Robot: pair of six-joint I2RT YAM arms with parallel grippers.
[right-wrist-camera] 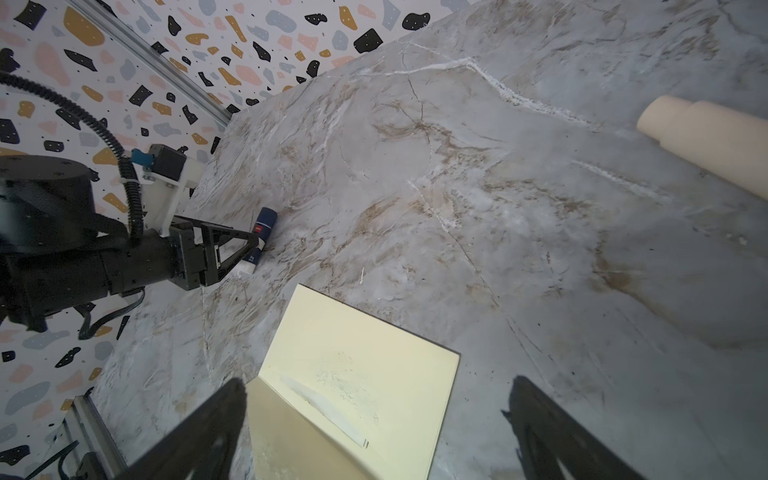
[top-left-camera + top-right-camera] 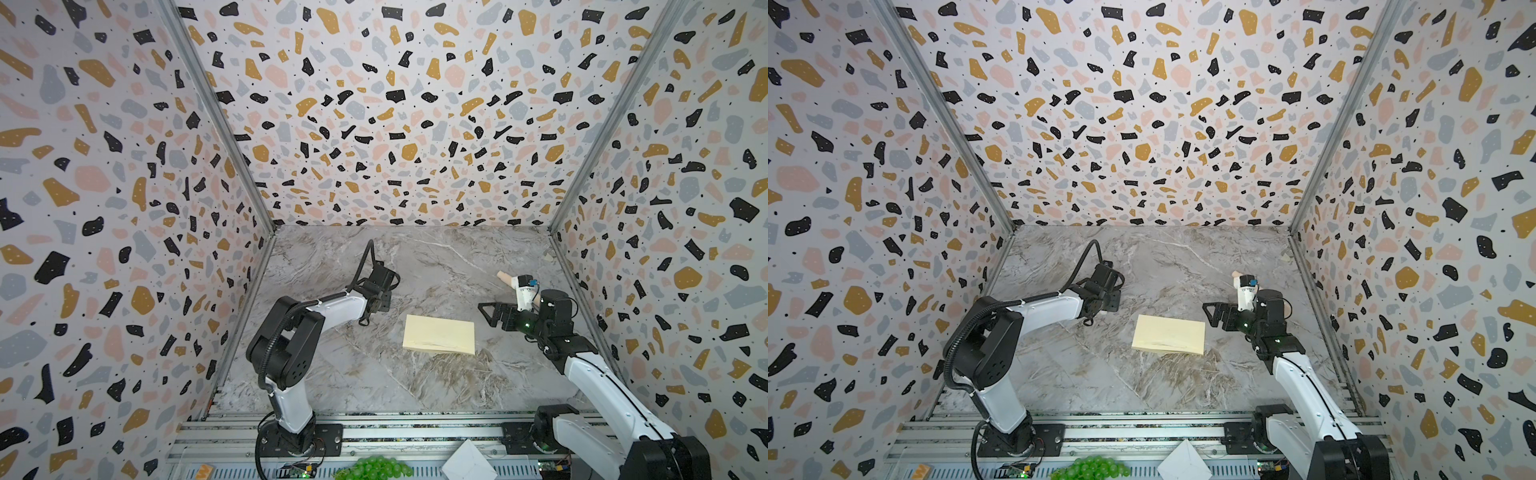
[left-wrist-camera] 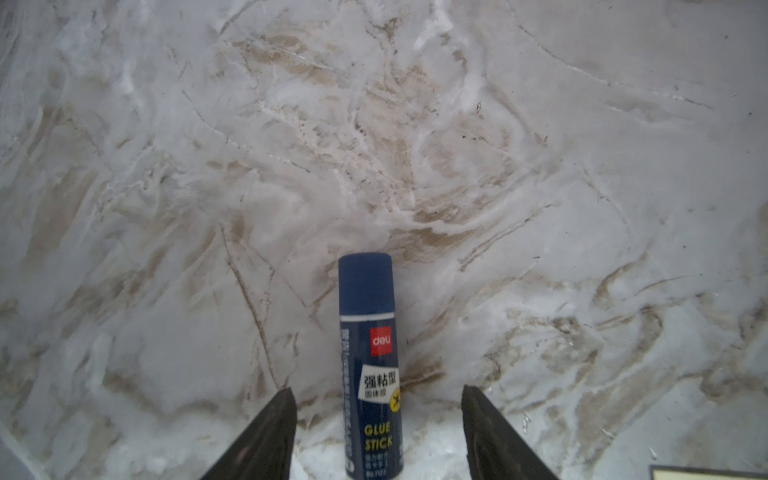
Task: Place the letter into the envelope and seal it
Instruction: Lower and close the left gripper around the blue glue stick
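The letter was unseen, likely already inside the envelope point(image 2: 439, 334), with sealing left to do: at its ten o'clock the left gripper point(image 3: 376, 388) straddled the glue stick point(image 3: 368, 316) with jaws parted and not touching it, while the right gripper point(image 1: 378, 381) gaped wide.

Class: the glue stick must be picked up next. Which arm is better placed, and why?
Left. The left gripper straddles the lying glue stick, jaws apart on either side. The right gripper hangs open near the envelope, away from the stick.
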